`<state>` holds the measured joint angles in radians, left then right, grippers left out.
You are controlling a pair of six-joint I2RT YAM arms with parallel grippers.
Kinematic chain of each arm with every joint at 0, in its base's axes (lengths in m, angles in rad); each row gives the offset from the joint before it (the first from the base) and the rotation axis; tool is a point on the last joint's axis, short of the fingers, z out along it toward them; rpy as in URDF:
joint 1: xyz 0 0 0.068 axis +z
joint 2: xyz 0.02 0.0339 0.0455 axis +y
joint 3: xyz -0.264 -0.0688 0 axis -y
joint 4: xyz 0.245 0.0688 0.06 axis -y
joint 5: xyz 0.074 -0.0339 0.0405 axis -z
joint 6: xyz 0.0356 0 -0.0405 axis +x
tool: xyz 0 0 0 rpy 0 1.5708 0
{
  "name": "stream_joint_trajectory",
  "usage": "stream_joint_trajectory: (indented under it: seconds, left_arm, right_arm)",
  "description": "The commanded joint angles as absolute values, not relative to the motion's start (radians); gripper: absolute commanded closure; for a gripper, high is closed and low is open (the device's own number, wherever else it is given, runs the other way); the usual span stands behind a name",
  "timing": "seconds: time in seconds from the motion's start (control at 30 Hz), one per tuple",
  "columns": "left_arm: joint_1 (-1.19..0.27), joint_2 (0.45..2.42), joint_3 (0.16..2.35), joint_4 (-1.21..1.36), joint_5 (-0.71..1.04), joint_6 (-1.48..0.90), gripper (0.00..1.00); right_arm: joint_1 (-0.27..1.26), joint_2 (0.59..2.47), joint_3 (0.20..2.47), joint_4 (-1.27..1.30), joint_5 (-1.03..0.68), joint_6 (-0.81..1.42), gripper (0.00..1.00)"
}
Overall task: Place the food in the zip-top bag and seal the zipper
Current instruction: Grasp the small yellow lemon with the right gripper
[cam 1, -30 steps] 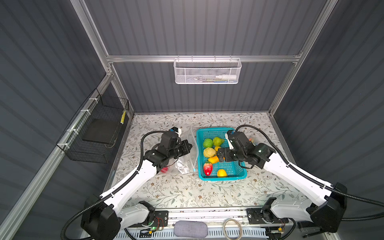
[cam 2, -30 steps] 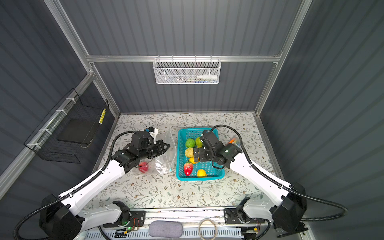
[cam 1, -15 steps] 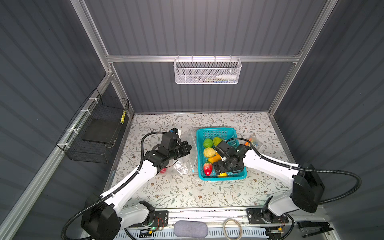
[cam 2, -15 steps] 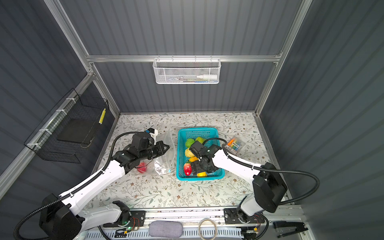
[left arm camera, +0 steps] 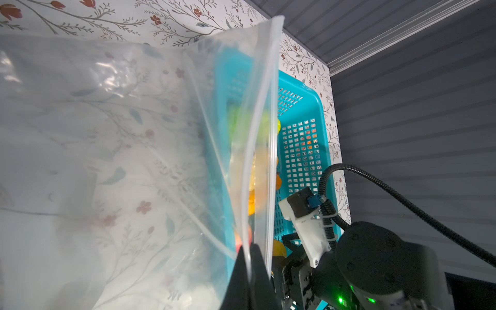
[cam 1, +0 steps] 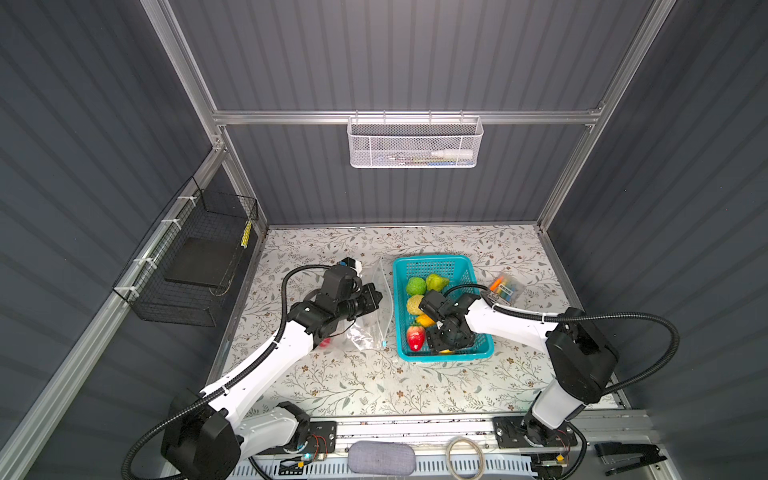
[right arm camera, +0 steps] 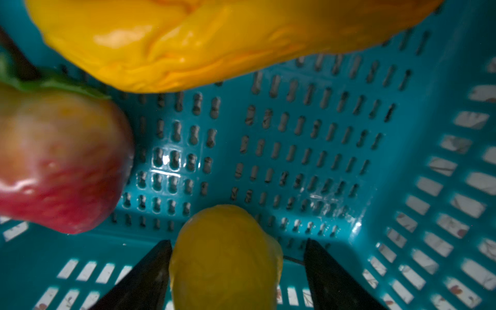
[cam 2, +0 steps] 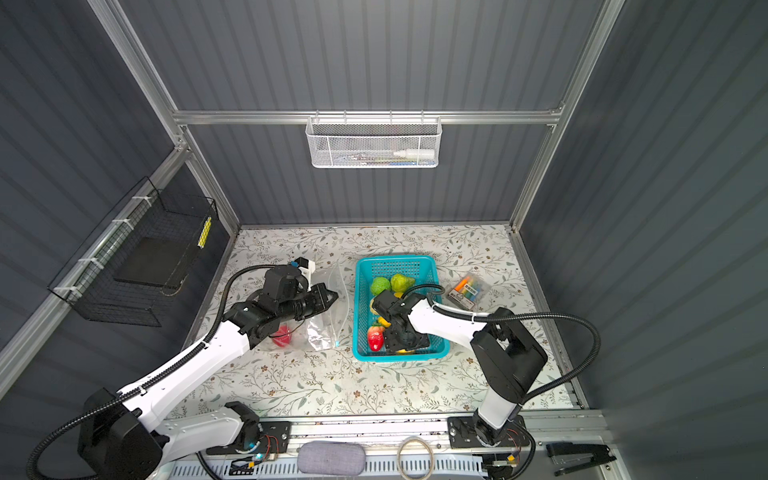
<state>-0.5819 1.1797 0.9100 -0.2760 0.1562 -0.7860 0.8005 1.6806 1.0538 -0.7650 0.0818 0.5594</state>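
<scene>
So far one red toy fruit [cam 2: 282,334] sits inside the clear crinkly zip-top bag [left arm camera: 107,134], rim pinched by the left gripper [left arm camera: 248,271]; the right gripper [right arm camera: 237,243], jaws parted, straddles a yellow toy fruit [right arm camera: 225,268] in the teal perforated basket [cam 1: 432,262].

Dark grey ribbed walls [cam 1: 395,62] and aluminium rails [cam 1: 407,117] surround a floral-patterned tabletop [cam 1: 374,386].

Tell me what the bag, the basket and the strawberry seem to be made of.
The bag: thin clear plastic film, glossy; the floral table shows through it and it creases. The basket: rigid moulded teal plastic, shiny, with rows of slots. The strawberry: probably plastic or vinyl; smooth, with wet-looking highlights, so likely not real fruit.
</scene>
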Motion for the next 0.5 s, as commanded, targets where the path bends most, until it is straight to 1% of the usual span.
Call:
stream_joint_trajectory:
  seconds: [0.0, 0.17, 0.4, 0.47]
  left_arm:
    - [-0.586, 1.163, 0.902, -0.294, 0.152, -0.773, 1.0]
    - [-0.586, 1.157, 0.9, -0.294, 0.15, -0.775, 1.0]
    - [-0.586, 1.145, 0.897, -0.296, 0.149, -0.775, 1.0]
    - [-0.587, 1.141, 0.896, -0.297, 0.147, -0.775, 1.0]
  right_arm:
    - [0.806, 1.703, 1.045, -0.76, 0.092, 0.571, 0.23]
    - [0.805, 1.726, 1.042, -0.748, 0.092, 0.576, 0.29]
    - [0.805, 1.703, 1.049, -0.754, 0.092, 0.579, 0.48]
    - [0.805, 1.683, 1.053, -0.76, 0.101, 0.577, 0.51]
